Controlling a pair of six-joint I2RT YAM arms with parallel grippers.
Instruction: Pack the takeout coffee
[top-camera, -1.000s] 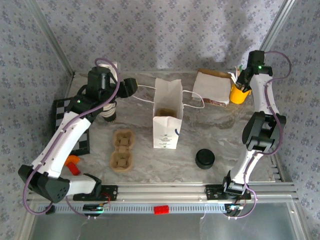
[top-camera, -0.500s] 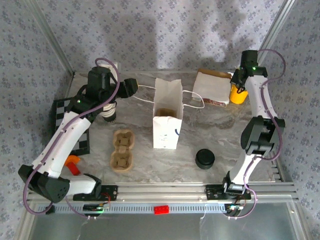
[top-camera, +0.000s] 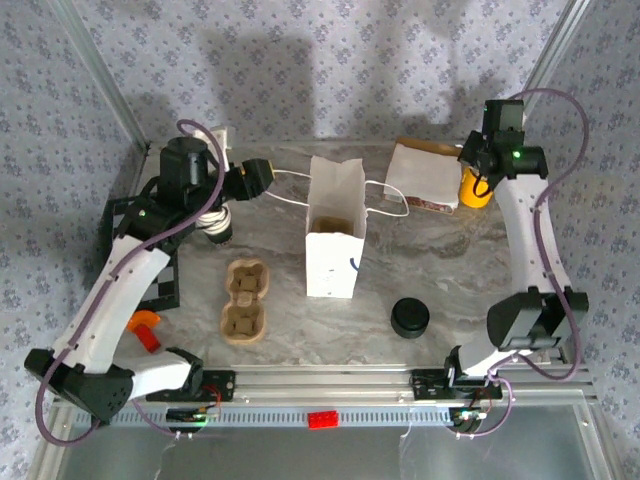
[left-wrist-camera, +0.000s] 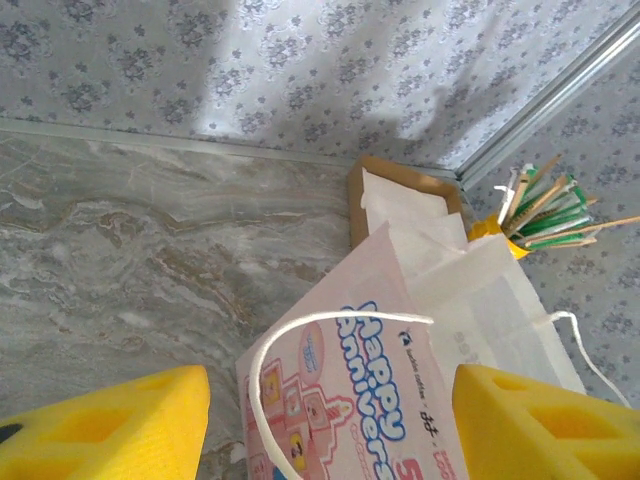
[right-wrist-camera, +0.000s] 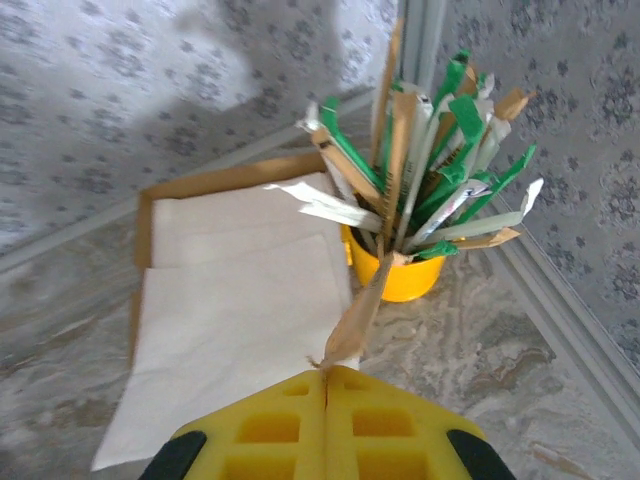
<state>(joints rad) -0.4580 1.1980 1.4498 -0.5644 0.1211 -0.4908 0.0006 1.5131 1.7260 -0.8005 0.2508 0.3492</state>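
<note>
The counter carries everything. A white bag stands open at its middle, handles lying out to either side. Napkins sit in a tray at the far right corner. A brown carrier lies left of the bag.

The cup stands toward the far left corner, partly under the left arm and well apart from the bag. The black lid lies alone on the right, toward the near edge. A yellow pot of sticks stands just beside the napkins.

The left fingers are spread wide and hold nothing. They hang above the bag's left handle. The right fingers are pressed together on a thin brown stick that leans out of the pot.

The cup looks light and thin-walled, so it would likely dent under a hard squeeze and tip at a nudge. A gentle hold across the body, near the stiffer rim, seems best. The lid is probably stiff, slick plastic lying flat, and hard to get under. Pinching across its edge from above looks the surest hold.
</note>
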